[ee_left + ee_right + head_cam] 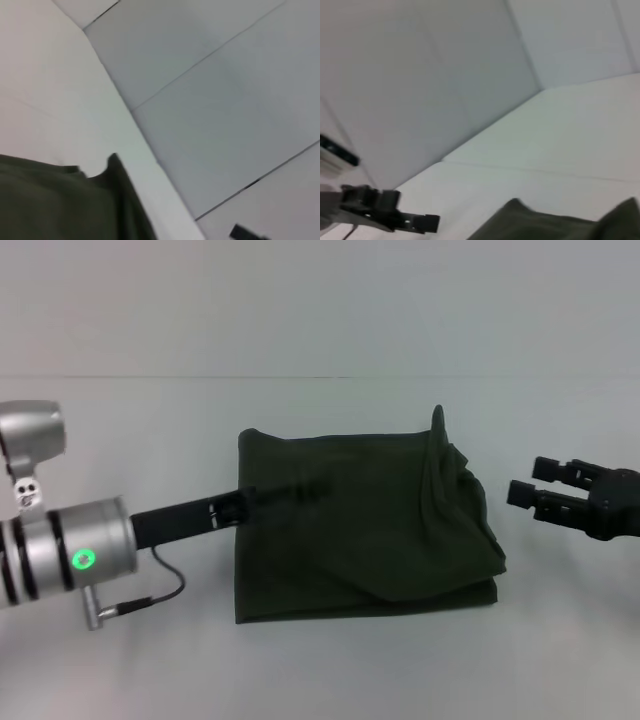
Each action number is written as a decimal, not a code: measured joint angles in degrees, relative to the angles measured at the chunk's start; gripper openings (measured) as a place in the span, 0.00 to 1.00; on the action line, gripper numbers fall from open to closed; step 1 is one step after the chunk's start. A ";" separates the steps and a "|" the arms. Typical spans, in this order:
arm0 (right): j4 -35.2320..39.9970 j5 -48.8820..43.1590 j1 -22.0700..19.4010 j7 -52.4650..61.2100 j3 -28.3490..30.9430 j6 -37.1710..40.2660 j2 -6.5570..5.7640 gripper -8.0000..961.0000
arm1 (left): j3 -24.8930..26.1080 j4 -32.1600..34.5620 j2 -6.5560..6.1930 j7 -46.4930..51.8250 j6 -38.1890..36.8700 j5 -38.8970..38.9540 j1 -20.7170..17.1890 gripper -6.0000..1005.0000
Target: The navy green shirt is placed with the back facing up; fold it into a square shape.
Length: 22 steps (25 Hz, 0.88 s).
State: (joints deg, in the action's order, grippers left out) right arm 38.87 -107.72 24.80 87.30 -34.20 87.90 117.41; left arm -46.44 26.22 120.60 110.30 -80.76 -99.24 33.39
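Left gripper (262, 502) reaching over left edge of navy green shirt (360, 530), fingers lost against dark cloth, grip open. Shirt folded on white table (330, 670), bunched beyond. Right gripper (527, 483) open, empty, just beside right edge.

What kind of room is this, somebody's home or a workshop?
Probably a lab or test bench, not a home: a bare white table against plain pale walls, with only a folded shirt lying between the left gripper and right gripper.
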 joint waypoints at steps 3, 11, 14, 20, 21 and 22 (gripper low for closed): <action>2.54 -2.31 1.72 9.14 -3.28 -1.43 -0.06 0.83 | -2.77 0.06 -2.15 -4.69 -1.04 -0.06 -2.14 0.94; 2.74 -16.28 9.40 31.20 -4.96 -6.13 -0.20 0.83 | -3.31 4.38 -2.79 -17.04 -5.40 0.04 -6.82 0.94; 2.62 -17.86 10.78 34.68 -5.32 -7.15 0.08 0.83 | -3.31 5.21 -2.72 -17.67 -5.36 -0.03 -7.23 0.94; 0.94 -19.67 12.83 40.20 -8.98 -11.26 -0.17 0.83 | -3.91 5.39 -2.81 -25.78 -6.95 -1.17 -7.55 0.94; 0.56 -19.86 13.11 40.38 -9.25 -11.78 -0.17 0.83 | -3.90 5.40 -2.76 -28.26 -7.42 -1.70 -7.66 0.94; 0.13 -20.03 13.50 40.47 -9.44 -12.14 -0.12 0.83 | -3.90 5.40 -2.69 -30.07 -7.72 -2.11 -7.75 0.94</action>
State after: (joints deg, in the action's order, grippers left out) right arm 38.99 -127.75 38.29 127.77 -43.64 75.76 117.29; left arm -50.35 31.62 117.90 80.23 -88.48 -101.35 25.64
